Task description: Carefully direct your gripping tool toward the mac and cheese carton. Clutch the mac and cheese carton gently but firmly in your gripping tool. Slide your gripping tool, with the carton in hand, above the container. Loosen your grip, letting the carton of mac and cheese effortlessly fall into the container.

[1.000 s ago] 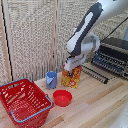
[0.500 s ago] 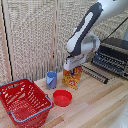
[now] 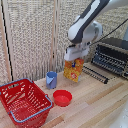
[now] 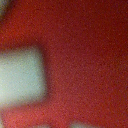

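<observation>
- large red plastic-mesh basket with blue-grey rim (image 3: 11,92): nearest, on the wooden table, far toward the exterior view's left
- upright orange-yellow cardboard carton (image 3: 74,70): hanging just off the table behind the small red bowl (image 3: 62,97), long axis vertical
- white boxy gripper (image 3: 76,56): directly atop carton; finger spread: cannot tell; hold: carton gripped

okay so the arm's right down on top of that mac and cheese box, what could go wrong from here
The gripper sits at the top edge of the tall carton, so a shallow or off-centre grip could tip it or let it slip. The blue cup and red bowl lie between the carton and the basket; a low carry might knock them. The wrist view is a red blur, so it cannot confirm the grasp.
</observation>
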